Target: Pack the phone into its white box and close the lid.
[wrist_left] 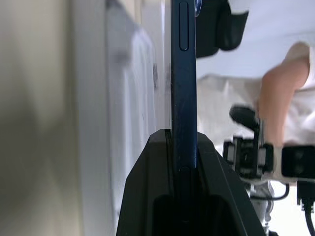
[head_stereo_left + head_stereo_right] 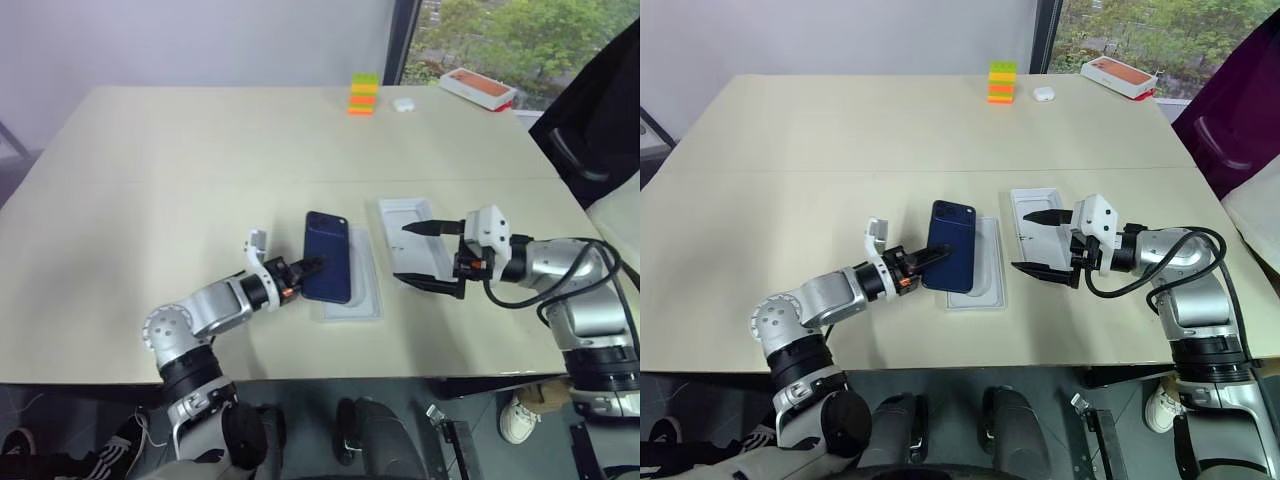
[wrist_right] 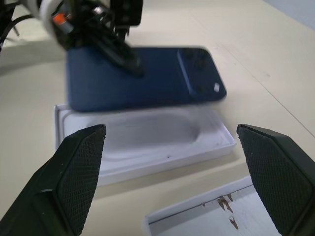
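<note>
My left gripper [image 2: 312, 265] is shut on the left long side of the dark navy phone [image 2: 328, 255] and holds it edge-on between its fingers [image 1: 147, 187]. The phone hangs just above the white box [image 2: 360, 300], a shallow white tray in which a white insert with an oval recess [image 3: 147, 135] shows. To the right lies the lid [image 2: 405, 215], inside up, white with small dark marks [image 3: 224, 201]. My right gripper [image 2: 425, 256] stands open over the lid's near half, with nothing between its fingers.
At the table's far edge stand a stack of coloured blocks [image 2: 363, 94], a small white case [image 2: 403, 103] and an orange-topped box [image 2: 478, 87]. A dark chair [image 2: 590, 110] stands at the right. A person's arm [image 1: 275, 93] shows beyond the table.
</note>
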You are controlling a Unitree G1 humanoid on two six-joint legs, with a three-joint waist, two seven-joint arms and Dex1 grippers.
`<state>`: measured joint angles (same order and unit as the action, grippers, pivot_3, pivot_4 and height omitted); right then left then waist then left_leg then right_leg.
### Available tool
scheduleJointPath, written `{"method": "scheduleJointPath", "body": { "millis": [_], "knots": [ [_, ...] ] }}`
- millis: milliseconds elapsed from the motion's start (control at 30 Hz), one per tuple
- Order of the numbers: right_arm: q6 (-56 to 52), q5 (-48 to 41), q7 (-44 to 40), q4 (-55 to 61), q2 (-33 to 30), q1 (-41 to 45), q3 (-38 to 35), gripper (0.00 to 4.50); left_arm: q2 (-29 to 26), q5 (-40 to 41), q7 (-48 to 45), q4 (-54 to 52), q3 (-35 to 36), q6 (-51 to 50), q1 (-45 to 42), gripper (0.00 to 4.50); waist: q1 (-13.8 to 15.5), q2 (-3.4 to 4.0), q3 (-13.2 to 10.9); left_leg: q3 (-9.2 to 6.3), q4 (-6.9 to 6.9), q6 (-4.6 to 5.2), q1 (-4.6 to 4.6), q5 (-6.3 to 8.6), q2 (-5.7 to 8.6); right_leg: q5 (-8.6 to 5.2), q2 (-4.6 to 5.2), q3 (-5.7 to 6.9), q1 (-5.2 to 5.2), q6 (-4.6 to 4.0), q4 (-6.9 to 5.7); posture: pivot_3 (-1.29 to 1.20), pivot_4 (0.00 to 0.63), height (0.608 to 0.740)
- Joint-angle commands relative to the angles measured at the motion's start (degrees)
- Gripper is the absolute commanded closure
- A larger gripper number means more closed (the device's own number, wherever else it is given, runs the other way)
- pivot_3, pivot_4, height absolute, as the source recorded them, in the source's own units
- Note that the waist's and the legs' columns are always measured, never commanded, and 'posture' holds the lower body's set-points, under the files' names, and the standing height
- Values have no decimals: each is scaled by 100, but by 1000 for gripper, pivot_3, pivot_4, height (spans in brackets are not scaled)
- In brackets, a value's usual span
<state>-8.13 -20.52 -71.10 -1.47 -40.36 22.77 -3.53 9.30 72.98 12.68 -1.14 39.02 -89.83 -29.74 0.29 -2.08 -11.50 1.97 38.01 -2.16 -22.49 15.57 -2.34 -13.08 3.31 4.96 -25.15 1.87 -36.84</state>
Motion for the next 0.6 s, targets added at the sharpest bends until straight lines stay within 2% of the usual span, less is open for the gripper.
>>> {"method": "scheduleJointPath", "body": {
  "millis": [33, 133, 567, 600],
  "knots": [
    [14, -73, 122, 222, 7, -2, -29, 45, 17, 401, 107, -102, -248, 177, -1, 4500, 28, 0, 0, 0, 0, 0, 1, 0, 0, 0, -2, 1, 0, 0, -1, 0, 150, 740],
    [-22, -85, 188, 278, 9, 20, 9, 45, -34, 288, 187, -128, -479, 409, 43, 4500, 48, 1, 0, 0, 0, 0, 1, 0, -1, 0, -6, 5, 0, -2, -3, 0, 150, 740],
    [2, -25, 368, 217, 63, 166, 183, 45, -295, 906, 346, 151, -1175, 726, 197, 4500, 49, 1, 0, 0, 3, 0, -1, 0, 0, 1, -4, 5, 3, -3, 1, 0, 150, 740],
    [7, -26, 383, 212, 64, 170, 193, 7, -317, 943, 369, 165, -1226, 760, 198, 4021, 50, 1, 0, 0, 4, 0, -1, 0, 0, 1, -4, 6, 4, -3, 1, 0, 150, 740]
  ]
}}
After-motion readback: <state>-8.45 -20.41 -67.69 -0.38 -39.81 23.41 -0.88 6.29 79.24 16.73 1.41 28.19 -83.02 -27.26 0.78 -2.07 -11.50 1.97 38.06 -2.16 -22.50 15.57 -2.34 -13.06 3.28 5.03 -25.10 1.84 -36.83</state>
